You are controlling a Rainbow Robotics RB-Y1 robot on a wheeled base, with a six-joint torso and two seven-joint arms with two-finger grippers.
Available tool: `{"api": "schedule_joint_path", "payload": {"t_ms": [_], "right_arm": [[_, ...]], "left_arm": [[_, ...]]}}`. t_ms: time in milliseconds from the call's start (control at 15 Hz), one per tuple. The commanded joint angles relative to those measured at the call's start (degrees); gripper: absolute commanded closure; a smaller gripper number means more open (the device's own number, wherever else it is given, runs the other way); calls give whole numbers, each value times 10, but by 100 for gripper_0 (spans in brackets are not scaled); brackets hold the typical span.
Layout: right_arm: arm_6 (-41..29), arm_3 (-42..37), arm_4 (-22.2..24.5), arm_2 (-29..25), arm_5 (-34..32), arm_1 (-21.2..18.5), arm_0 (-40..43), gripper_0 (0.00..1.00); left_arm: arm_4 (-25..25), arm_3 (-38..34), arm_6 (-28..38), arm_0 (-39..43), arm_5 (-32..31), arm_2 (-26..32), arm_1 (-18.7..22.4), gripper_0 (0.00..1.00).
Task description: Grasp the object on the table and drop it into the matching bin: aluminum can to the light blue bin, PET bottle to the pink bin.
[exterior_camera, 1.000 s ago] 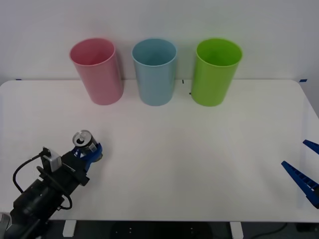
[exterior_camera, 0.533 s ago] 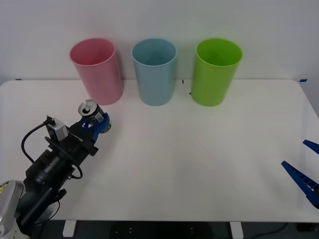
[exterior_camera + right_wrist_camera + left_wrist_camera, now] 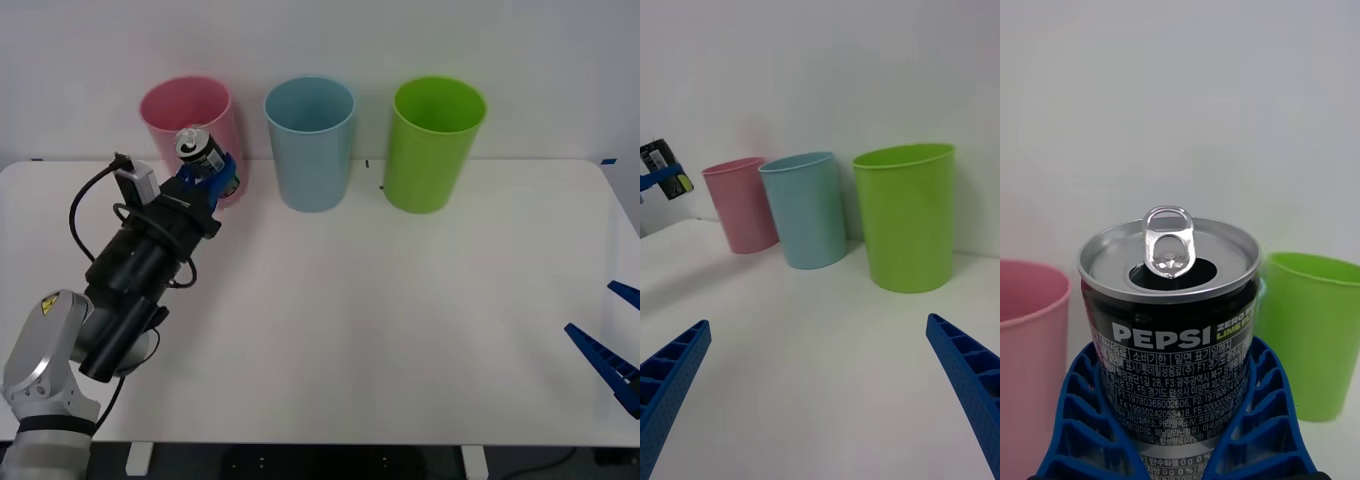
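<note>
Aluminum can (image 3: pixel 201 152) upright in left tool (image 3: pixel 205 178), opened top up.

1. A green bin (image 3: pixel 437 144) stands upright at the upper centre-right of the front view, on the far side.
2. A plain white wall (image 3: pixel 560 60) runs across the top.

The can (image 3: pixel 1171 330) is cut off at the frame's lower edge, its base covered by the left gripper's fingers (image 3: pixel 1082 420). Beside the can, the pink bin (image 3: pixel 1030 360) is cropped sideways.
</note>
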Motion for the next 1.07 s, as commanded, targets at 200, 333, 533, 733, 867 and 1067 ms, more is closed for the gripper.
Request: {"api": "schedule_joint_path", "payload": {"t_ms": [200,333,533,733,867,1067], "right_arm": [[0,0,0,0,0,0,0,0],[0,0,0,0,0,0,0,0],[0,0,0,0,0,0,0,0],[0,0,0,0,0,0,0,0],[0,0,0,0,0,0,0,0],[0,0,0,0,0,0,0,0]], "left_arm": [[-21,0,47,-70,77,-24,1,100],[-44,7,93,-102,90,-24,1,100],[-49,63,99,-158,104,-24,2,100],[-54,114,101,-213,121,-25,3,100],[-56,153,99,-252,143,-30,3,100],[-64,219,98,-311,157,-41,3,100]]}}
